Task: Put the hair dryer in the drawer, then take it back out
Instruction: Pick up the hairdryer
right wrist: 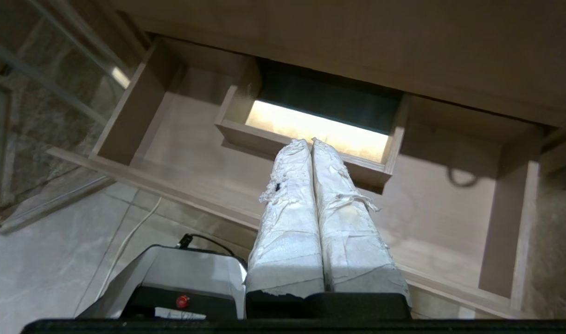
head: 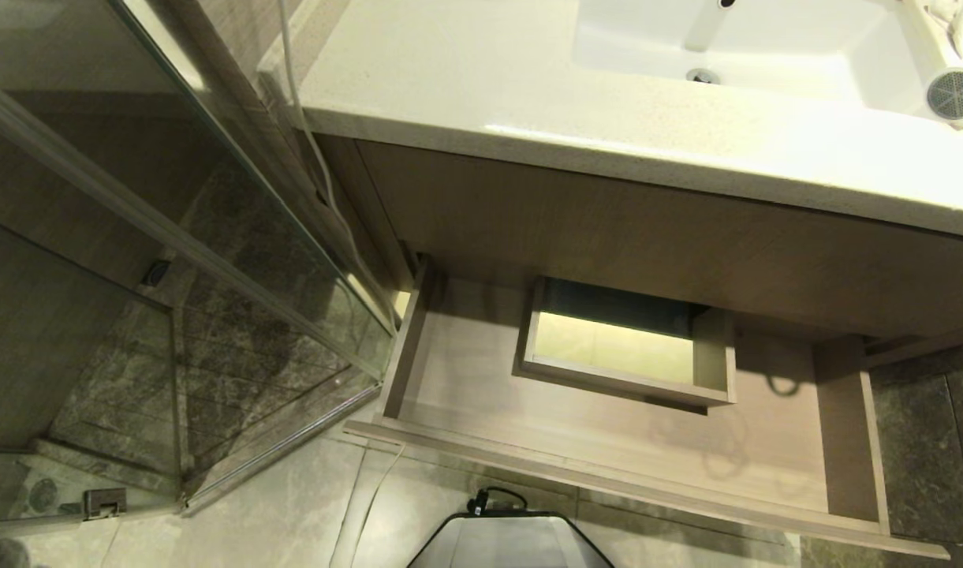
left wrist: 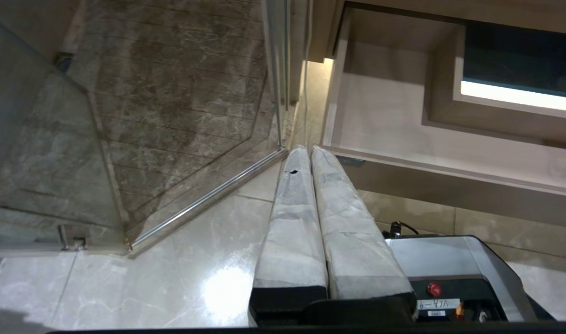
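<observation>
— Starting at the left, what was logged?
— Glass shower enclosure with metal frame (head: pixel 173 260), over dark stone floor. Left gripper (left wrist: pixel 303 150), tape-wrapped fingers pressed together, hanging above pale floor tiles near the drawer's left front corner.

— And mid-scene?
— Wide shallow light wood-grain drawer (head: pixel 607 450), pulled open under the pale speckled countertop (head: pixel 528 102), a boxed rectangular cutout (head: pixel 627 351) at mid-back. Right gripper (right wrist: pixel 310 144), wrapped fingers pressed together, empty, above that cutout.

— Far right?
— Small white hair dryer with dark mesh grille (head: pixel 956 95), resting on the countertop beside the white sink basin (head: pixel 765 55), outside the drawer.
</observation>
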You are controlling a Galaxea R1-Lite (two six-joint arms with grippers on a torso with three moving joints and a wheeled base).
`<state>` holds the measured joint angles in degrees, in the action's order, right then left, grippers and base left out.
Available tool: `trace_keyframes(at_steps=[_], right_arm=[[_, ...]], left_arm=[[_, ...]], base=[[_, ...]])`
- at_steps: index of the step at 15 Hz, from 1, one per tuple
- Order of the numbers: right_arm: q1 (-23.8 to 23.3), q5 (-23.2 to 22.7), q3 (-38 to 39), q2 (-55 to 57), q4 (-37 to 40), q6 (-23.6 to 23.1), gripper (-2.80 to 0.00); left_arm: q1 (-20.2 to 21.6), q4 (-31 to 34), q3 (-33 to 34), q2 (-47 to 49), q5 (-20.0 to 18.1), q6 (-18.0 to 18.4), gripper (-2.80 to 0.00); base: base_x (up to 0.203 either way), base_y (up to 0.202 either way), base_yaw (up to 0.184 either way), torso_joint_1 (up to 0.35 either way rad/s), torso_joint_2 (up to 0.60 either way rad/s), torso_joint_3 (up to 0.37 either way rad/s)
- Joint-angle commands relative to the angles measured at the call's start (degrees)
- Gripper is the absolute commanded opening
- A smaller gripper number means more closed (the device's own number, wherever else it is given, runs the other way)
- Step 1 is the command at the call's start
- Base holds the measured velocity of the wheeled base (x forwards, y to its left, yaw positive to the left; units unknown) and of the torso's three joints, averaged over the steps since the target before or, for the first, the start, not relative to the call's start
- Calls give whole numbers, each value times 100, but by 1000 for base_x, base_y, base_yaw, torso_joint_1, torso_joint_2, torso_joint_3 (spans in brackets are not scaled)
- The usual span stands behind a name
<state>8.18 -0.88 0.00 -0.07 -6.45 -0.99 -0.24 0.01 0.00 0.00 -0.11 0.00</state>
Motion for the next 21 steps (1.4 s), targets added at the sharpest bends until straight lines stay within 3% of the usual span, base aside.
trace_keyframes(at_steps=[1, 21], right_arm=[[-1, 0, 229, -222, -6, -6, -280], [-1, 9, 229, -222, 3, 2, -280]], left_arm=[[7, -1, 9, 0, 2, 0, -280], [12, -1, 4, 0, 2, -4, -280]], base=[[0, 0, 0, 0, 0, 0], [0, 0, 0, 0, 0, 0]])
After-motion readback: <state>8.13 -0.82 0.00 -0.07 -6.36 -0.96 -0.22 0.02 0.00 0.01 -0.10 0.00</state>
